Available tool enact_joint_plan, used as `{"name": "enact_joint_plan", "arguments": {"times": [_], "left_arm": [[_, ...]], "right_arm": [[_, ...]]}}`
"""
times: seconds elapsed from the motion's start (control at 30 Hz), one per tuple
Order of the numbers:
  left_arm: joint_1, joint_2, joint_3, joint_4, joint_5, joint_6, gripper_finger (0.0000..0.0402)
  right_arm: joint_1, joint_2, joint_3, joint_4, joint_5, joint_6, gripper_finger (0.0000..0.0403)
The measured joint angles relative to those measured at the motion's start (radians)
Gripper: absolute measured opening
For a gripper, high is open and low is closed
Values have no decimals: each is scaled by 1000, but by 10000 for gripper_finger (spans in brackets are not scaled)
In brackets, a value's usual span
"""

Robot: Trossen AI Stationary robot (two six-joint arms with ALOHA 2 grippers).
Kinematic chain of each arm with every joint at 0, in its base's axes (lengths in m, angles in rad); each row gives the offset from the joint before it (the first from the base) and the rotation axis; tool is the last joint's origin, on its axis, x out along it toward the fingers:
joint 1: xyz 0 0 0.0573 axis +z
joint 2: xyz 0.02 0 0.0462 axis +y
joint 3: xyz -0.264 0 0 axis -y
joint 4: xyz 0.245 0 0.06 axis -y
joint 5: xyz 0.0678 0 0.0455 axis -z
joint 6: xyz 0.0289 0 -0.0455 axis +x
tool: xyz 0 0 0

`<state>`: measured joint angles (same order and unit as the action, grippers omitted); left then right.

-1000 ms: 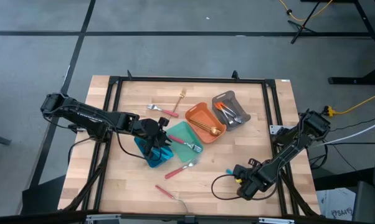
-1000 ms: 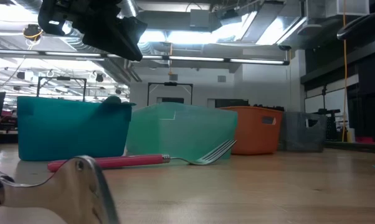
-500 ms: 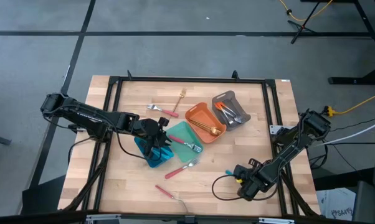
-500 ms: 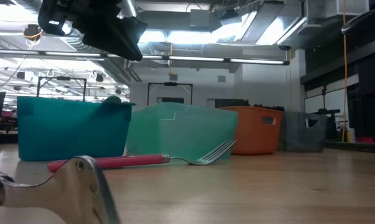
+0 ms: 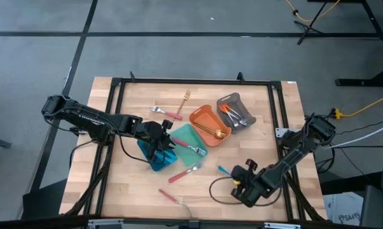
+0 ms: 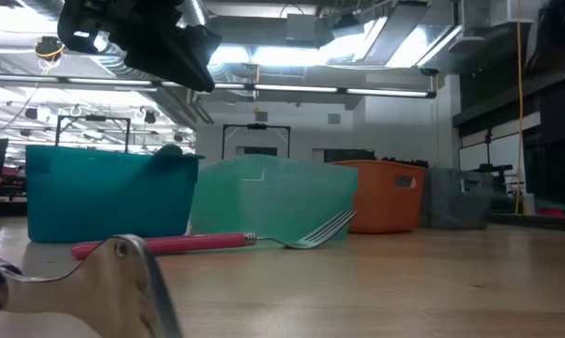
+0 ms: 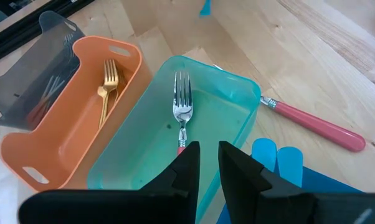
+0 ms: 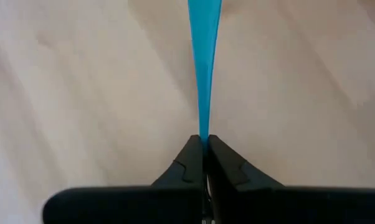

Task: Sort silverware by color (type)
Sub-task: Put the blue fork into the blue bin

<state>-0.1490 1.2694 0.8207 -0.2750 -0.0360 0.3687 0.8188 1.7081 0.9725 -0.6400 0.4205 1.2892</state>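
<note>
My right gripper [image 5: 237, 175] is near the table's right near part, shut on a blue-handled utensil [image 5: 222, 170] [image 8: 204, 62]. My left gripper [image 5: 161, 146] [image 7: 209, 155] hovers over the blue tray [image 5: 154, 159], fingers a narrow gap apart and holding nothing. Two blue handles [image 7: 276, 158] lie in that tray. A red-handled fork [image 7: 182, 112] lies flat in the teal tray [image 5: 185, 141]. Gold forks [image 7: 108, 84] lie in the orange tray [image 5: 207, 124]. Other red-handled forks lie flat on the table [image 5: 182, 173] [image 5: 168, 194] [image 5: 167, 112], as does a gold one [image 5: 184, 99]. My right gripper pinches one end of the utensil's blue handle [image 8: 204, 127] between its two fingertips. The handle runs straight out ahead of the fingers, in line with them, toward the table's left. Whether it is clear of the table I cannot tell.
The grey tray [image 5: 236, 112] holds orange-handled and silver pieces and stands beside the orange tray. The four trays form a slanting row across the table's middle. In the low view a red-handled fork [image 6: 217, 242] lies before the teal tray [image 6: 273, 197]. A black frame rims the table [image 5: 191, 81].
My right gripper has moved toward the table's left, carrying the blue-handled utensil, whose blue end now shows ahead of the fingers in the high view. The blue tip at the right edge of the low view is gone.
</note>
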Motion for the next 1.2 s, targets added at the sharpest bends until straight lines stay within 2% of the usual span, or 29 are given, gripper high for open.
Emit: {"name": "enact_joint_plan", "arguments": {"times": [0.3, 0.53, 0.73, 0.93, 1.07, 1.2], "left_arm": [[0, 0, 0, 3, 0, 0, 54], [0, 0, 0, 16, 0, -1, 54], [-2, 0, 0, 102, 0, -60, 54], [-2, 0, 0, 187, -14, -106, 54], [-3, 0, 0, 236, -76, -165, 54], [-2, 0, 0, 307, -204, -246, 53]], "right_arm": [[-71, -1, 118, -60, 137, -178, 0], [-161, -3, 247, -215, 248, -436, 0], [-241, -4, 337, -339, 347, -641, 0], [-329, -5, 405, -394, 542, -738, 0], [-382, -6, 428, -364, 653, -749, 0], [-423, -5, 428, -316, 669, -749, 0]]}}
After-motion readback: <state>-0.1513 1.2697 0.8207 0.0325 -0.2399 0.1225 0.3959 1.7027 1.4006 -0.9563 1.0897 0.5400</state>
